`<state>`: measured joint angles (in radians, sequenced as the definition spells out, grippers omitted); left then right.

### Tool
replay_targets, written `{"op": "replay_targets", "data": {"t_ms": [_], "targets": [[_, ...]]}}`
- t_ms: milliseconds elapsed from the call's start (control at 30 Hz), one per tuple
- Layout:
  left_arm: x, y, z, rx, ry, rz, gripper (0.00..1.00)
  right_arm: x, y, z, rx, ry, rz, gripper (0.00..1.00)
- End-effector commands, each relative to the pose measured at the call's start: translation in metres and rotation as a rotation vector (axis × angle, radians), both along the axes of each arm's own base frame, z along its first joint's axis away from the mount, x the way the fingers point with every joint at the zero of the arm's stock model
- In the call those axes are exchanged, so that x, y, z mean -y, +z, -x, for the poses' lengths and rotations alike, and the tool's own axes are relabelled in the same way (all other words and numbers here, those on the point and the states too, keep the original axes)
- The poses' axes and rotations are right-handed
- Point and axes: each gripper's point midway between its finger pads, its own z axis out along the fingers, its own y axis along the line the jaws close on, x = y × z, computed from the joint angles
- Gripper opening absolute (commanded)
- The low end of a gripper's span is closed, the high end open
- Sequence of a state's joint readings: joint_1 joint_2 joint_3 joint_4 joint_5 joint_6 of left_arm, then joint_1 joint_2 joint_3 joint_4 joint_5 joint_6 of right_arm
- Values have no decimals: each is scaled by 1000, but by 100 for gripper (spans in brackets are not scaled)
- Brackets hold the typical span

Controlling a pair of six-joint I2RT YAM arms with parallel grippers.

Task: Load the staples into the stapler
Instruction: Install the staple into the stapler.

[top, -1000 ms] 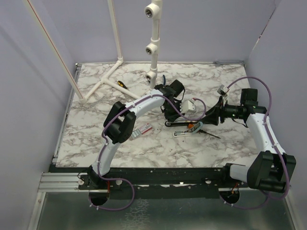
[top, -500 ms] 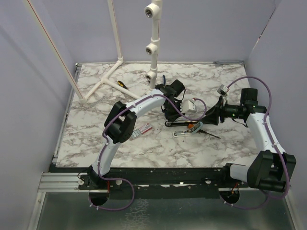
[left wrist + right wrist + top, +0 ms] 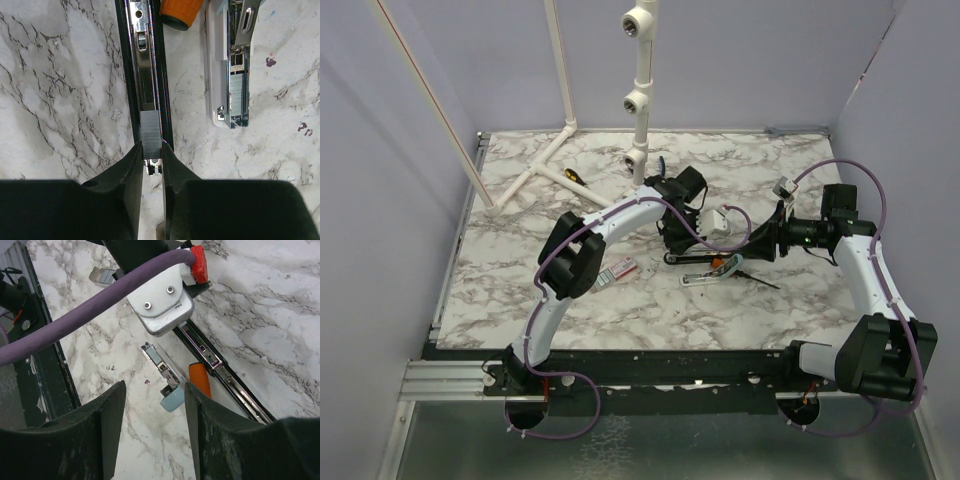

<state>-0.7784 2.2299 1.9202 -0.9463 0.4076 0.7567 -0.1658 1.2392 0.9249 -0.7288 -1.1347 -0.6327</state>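
Staples are the thing to watch: a short ribbed staple strip (image 3: 150,129) is pinched at its near end between the fingertips (image 3: 135,160) of the left gripper (image 3: 152,156). That gripper is nearly closed, with only the strip's width between the jaws. The strip lies directly over the metal channel of the stapler (image 3: 145,60) and is lined up with it; whether it is fully seated I cannot tell. From that wrist the stapler runs straight away from the fingers, its long axis carrying on the line of the strip. So I'd judge the coming move to be the left gripper opening to release the strip, not a slide along the channel.

From above, the stapler (image 3: 690,258) lies about the middle of the worktop (image 3: 520,290), a little toward the right edge. Its length runs roughly parallel to the near edge, and the end under the left gripper points toward the left edge. The left arm is plainly the nearer one.

The right gripper (image 3: 154,390) hangs near the stapler's other end, jaws about half open and holding nothing. Below it are the pale teal bar (image 3: 172,401) and an orange screwdriver handle (image 3: 200,380), just beside the stapler. The white staple box (image 3: 620,270) lies apart, toward the left edge.
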Motion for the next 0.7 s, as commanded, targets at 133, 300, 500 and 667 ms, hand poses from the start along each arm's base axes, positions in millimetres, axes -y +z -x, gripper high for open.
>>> {"op": "replay_targets", "data": {"t_ms": [133, 300, 500, 667], "targets": [[-2, -12, -2, -3, 4, -42, 20, 0, 7, -2, 12, 12, -16, 55], [-4, -14, -1, -7, 4, -53, 20, 0, 6, -2, 9, 12, -17, 55], [-4, -16, -1, -12, 1, -63, 21, 0, 6, -2, 6, 12, -18, 55], [-3, -17, 0, -18, -1, -68, 22, 0, 6, -2, 4, 13, -19, 55]]}}
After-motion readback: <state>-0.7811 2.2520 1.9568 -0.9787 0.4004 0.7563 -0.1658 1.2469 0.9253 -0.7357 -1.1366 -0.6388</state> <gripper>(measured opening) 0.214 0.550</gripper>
